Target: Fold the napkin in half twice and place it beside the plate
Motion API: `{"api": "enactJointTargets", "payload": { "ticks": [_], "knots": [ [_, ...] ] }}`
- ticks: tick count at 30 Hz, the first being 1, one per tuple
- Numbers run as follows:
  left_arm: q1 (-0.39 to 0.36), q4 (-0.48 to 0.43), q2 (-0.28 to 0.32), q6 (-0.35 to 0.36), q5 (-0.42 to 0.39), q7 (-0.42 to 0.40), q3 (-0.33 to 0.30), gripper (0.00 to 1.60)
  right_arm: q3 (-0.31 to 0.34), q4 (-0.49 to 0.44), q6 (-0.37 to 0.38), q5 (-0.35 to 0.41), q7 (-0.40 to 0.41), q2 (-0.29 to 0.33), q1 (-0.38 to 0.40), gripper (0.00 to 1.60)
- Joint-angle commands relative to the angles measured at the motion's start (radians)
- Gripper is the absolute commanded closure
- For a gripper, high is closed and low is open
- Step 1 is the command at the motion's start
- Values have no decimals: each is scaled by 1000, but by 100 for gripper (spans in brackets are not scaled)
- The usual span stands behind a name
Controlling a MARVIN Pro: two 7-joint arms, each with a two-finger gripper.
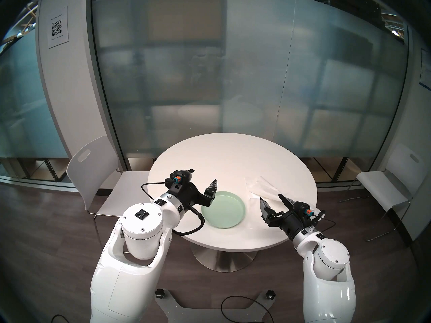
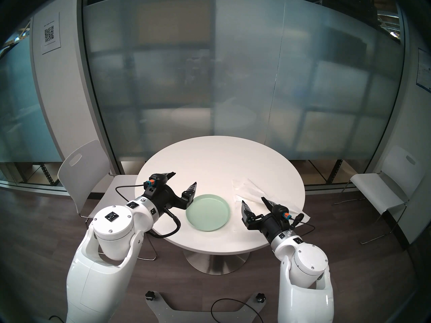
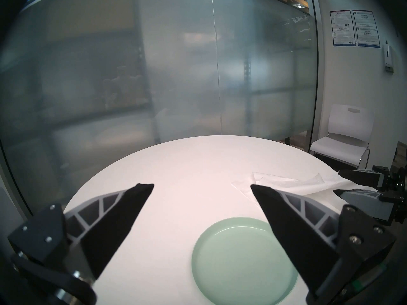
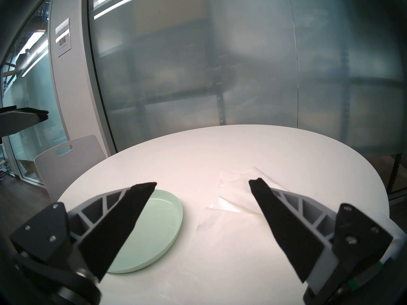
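On the table [image 1: 210, 152], napkin [image 1: 258, 187] rumpled right of plate [image 1: 223, 210], unfolded; both jaws spread, empty. Next: pinch an edge, fold.

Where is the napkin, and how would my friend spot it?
Find the round white table in the middle of the room. On it sits a mint-green plate, and the napkin lies to the plate's right, under the right gripper. It is the thin, crumpled white sheet, almost the table's colour, with one corner reaching past the table's edge.
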Motion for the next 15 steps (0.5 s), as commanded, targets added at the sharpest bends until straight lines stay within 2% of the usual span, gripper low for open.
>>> {"api": "enactJointTargets", "payload": {
  "ticks": [1, 9, 15],
  "knots": [
    [-1, -17, 2, -1, 1, -1, 1, 0, 0, -18, -1, 1, 0, 0, 4, 0],
    [-2, -17, 2, -1, 1, 0, 1, 0, -1, -43, 12, 1, 14, 9, -8, 0],
    [-2, -17, 3, -1, 0, 1, 2, 0, 40, -81, 39, 16, 31, 25, -19, 0]
  ]
}}
